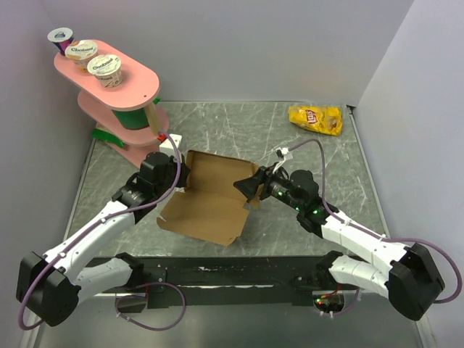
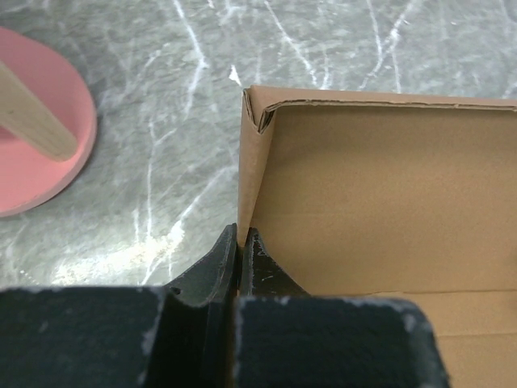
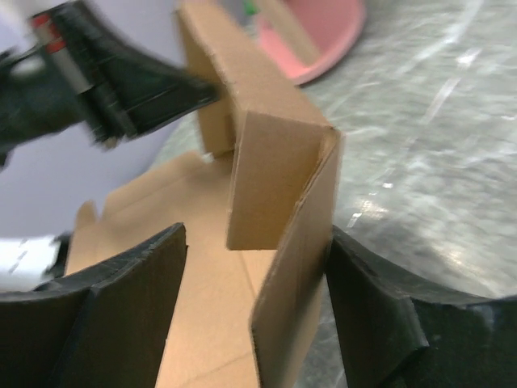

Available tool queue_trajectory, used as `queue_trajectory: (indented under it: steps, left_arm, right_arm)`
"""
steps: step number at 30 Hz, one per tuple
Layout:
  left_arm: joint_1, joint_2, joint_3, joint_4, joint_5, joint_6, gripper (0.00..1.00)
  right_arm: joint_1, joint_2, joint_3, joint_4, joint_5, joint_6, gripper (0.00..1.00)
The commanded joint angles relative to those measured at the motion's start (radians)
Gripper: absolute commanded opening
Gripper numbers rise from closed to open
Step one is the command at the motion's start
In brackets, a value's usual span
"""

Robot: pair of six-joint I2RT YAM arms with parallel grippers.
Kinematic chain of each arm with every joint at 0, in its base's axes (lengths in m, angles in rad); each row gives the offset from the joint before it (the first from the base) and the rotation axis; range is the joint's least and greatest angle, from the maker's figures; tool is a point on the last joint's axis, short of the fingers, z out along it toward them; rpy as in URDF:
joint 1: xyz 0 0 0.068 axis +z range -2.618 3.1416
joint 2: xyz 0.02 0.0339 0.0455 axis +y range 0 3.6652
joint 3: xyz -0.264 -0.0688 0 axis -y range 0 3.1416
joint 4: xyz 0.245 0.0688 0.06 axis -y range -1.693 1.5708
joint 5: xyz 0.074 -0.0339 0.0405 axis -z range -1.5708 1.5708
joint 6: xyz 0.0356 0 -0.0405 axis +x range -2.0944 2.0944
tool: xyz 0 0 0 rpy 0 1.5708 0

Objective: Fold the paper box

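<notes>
While the paper box (image 1: 210, 196) is held half-formed above the middle of the table (image 1: 239, 123), each arm works one side of it. At the left, the left gripper (image 2: 240, 242) has its fingers pressed together on the box's upright left wall, pinching the cardboard edge between them. That hold seems meant to keep the wall standing and to hold the sheet up off the table.

At the right, the right gripper (image 3: 254, 259) straddles the raised right wall where a short end flap turns the corner. Its fingers are spread: one is inside the box and well clear of the cardboard, the other just beside the wall's outer face, and I cannot tell whether that one touches. Nothing is gripped there. I judge the spread jaws are lined up to close on the wall and tuck the corner flap. The near panel extends flat toward the arm bases, not yet folded up.

A pink three-tier stand (image 1: 138, 80) carrying yogurt cups (image 1: 105, 67) stands at the far left, its base near the left gripper, so a sideways swing of that arm could meet it. A yellow chip bag (image 1: 315, 118) lies at the far right, well apart from the box and out of the way.
</notes>
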Motion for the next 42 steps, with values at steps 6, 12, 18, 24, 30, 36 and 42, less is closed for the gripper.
queue_trajectory:
  steps: [6,12,18,24,30,36,42]
  left_arm:
    - [-0.047,0.029,0.049,-0.027,-0.058,-0.132,0.01]
    - [-0.060,0.035,-0.070,0.041,-0.064,-0.264,0.01]
    - [-0.064,0.093,-0.097,0.040,-0.078,-0.296,0.01]
    - [-0.069,0.118,-0.120,0.058,-0.063,-0.319,0.01]
    - [-0.069,0.172,-0.161,0.095,-0.048,-0.336,0.01]
    - [-0.067,0.222,-0.181,0.138,-0.025,-0.344,0.01]
    - [-0.064,0.261,-0.205,0.186,-0.014,-0.347,0.01]
  right_arm:
    - [0.089,0.144,0.209,-0.285,0.452,0.016,0.70]
    - [0.129,0.258,0.303,-0.471,0.575,-0.024,0.68]
    - [0.129,0.403,0.384,-0.588,0.626,-0.022,0.70]
    - [0.167,0.574,0.499,-0.690,0.716,0.022,0.73]
    - [0.222,0.712,0.641,-0.813,0.839,0.028,0.77]
    - [0.269,0.782,0.711,-0.884,0.870,0.094,0.82]
    - [0.330,0.864,0.787,-1.003,1.016,0.172,0.93]
